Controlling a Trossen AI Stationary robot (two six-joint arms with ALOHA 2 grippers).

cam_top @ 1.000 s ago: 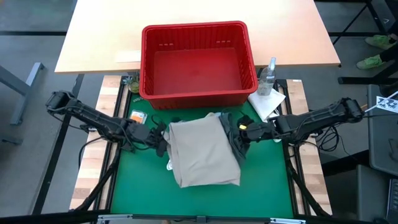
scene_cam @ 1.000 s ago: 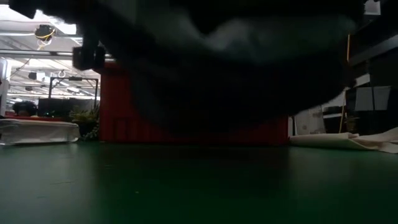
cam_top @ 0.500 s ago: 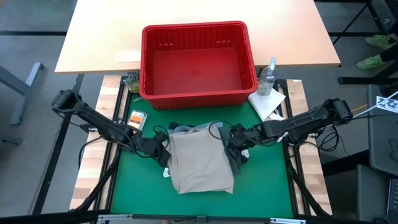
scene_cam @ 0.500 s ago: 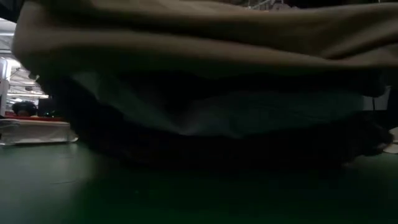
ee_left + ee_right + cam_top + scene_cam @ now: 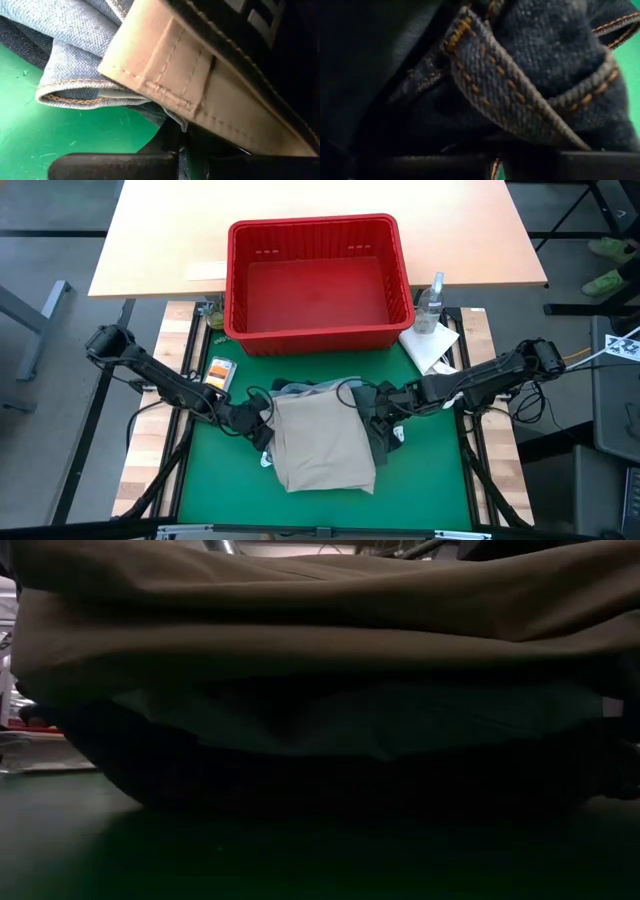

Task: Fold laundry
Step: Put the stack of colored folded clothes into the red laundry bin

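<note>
On the wooden table (image 5: pixel 320 240) at 12 o'clock sits the red basket (image 5: pixel 318 280), big, nothing visible inside it. Below it the green mat (image 5: pixel 430 470) fills the middle of the work area. Laundry stack sits at mat centre, just short of the basket's near wall: beige khaki piece (image 5: pixel 322 442) on top, folded into a rough rectangle, light blue denim (image 5: pixel 308 389) peeking out at its 12 o'clock edge, dark navy jeans (image 5: pixel 378 428) showing along the 3 o'clock side. Low view: khaki (image 5: pixel 320 610) over a pale layer, dark cloth at the bottom resting on the mat.

Left arm comes in from 9 o'clock, left gripper (image 5: pixel 258 424) pressed into the stack's 9 o'clock edge. Left wrist view shows khaki hem (image 5: pixel 170 80) and light denim hem (image 5: pixel 75 65) right against its fingers (image 5: pixel 115 165); jaws closed down, pinching the stack edge, exact layer gripped hard to tell. Right arm comes in from 3 o'clock, right gripper (image 5: pixel 376 408) at the stack's 3 o'clock edge. Right wrist view is filled with navy denim and orange stitching (image 5: pixel 520 95) against the fingers (image 5: pixel 445 167); jaws nearly closed on the dark navy jeans.

White cloth sheet (image 5: pixel 430 345) at 2 o'clock off the mat corner, clear spray bottle (image 5: pixel 431 302) standing beside it by the basket. Small orange-labelled packet (image 5: pixel 220 371) at 10 o'clock on the mat.
</note>
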